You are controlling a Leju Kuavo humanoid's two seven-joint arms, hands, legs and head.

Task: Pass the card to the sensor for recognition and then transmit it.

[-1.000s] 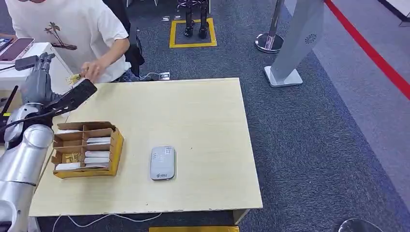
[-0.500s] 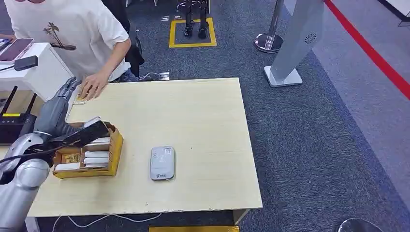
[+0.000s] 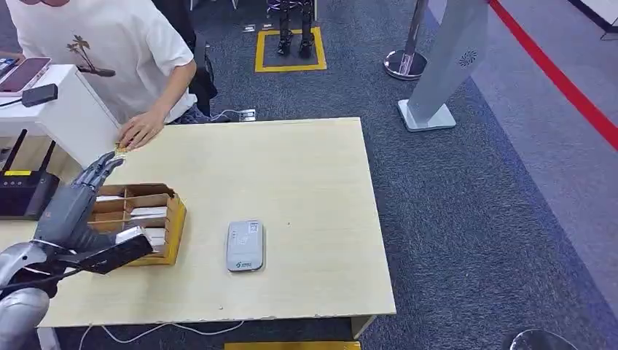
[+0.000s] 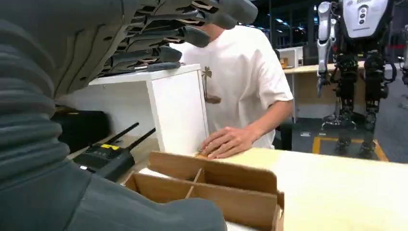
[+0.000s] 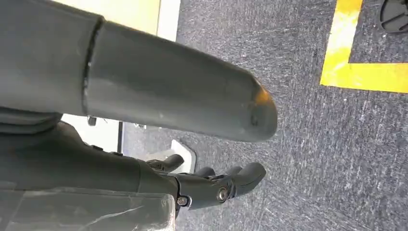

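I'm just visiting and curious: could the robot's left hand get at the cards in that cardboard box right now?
Probably yes. The left hand hovers at the cardboard box, fingers apart and holding nothing. The box is open on top and its cards lie uncovered. The person's hand rests farther back on the table.

Left hand (image 3: 76,197): hovered open over the cardboard box (image 3: 133,224), fingers spread.
Sensor (image 3: 245,246): lay flat beside the box on the table (image 3: 306,182).
Person's hand (image 3: 140,131): pressed a card (image 3: 120,148) at the far corner.
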